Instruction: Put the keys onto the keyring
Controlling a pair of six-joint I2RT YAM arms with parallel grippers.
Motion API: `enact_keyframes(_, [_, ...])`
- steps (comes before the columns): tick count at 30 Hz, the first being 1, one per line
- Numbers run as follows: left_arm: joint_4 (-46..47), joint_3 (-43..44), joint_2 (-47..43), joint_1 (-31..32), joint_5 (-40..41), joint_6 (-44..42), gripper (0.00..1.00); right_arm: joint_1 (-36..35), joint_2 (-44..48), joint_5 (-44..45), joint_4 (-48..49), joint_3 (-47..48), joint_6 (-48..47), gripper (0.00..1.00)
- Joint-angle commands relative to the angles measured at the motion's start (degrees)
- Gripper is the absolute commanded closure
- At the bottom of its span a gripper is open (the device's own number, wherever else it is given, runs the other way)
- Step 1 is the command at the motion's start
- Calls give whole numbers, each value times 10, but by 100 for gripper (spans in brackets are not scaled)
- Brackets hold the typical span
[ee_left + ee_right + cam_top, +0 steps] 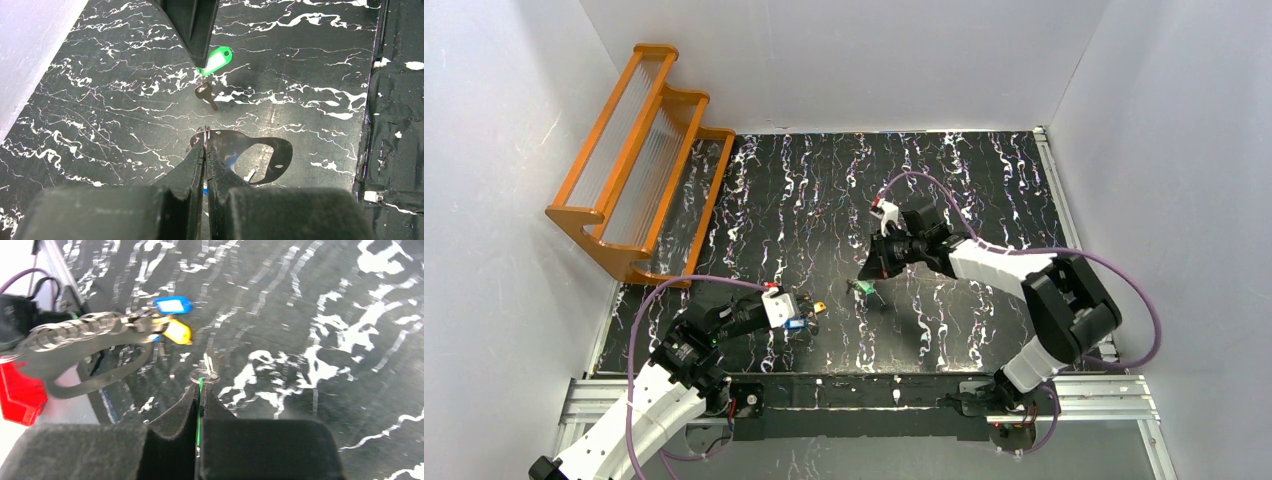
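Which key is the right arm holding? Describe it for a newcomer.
On the black white-veined tabletop, look mid-table at the tip of the right arm. Its shut jaws pinch a bright green oblong plastic tag with a small dark metal key attached. It is the only green one; the blue plastic tag and yellow plastic tag sit by the left arm.
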State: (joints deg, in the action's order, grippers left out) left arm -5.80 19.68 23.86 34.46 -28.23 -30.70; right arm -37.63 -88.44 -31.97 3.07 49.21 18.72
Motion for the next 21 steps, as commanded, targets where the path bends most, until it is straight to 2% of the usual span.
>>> enact_keyframes(1, [-27,15,6,1,-7,-3,100,34,-75,9,-26,-1,8,97])
enact_keyframes(4, [-27,16,6,1,-6,-3,100,47,-114,31,-56,13,6,90])
enact_keyframes(7, [-28,17,4,1,-6,-3,100,53,-113,76,-75,15,4,85])
enact_keyframes(11, [-28,16,4,1,-5,-5,100,54,-83,138,-97,16,-1,62])
enact_keyframes(12, [-28,16,4,1,-6,-5,100,54,-74,147,-101,17,-3,54])
enact_keyframes(15, [-28,17,6,1,-7,-6,100,54,-55,155,-108,16,-10,41])
enact_keyframes(21, [-29,18,8,1,-6,-5,100,51,-42,148,-112,19,-23,40])
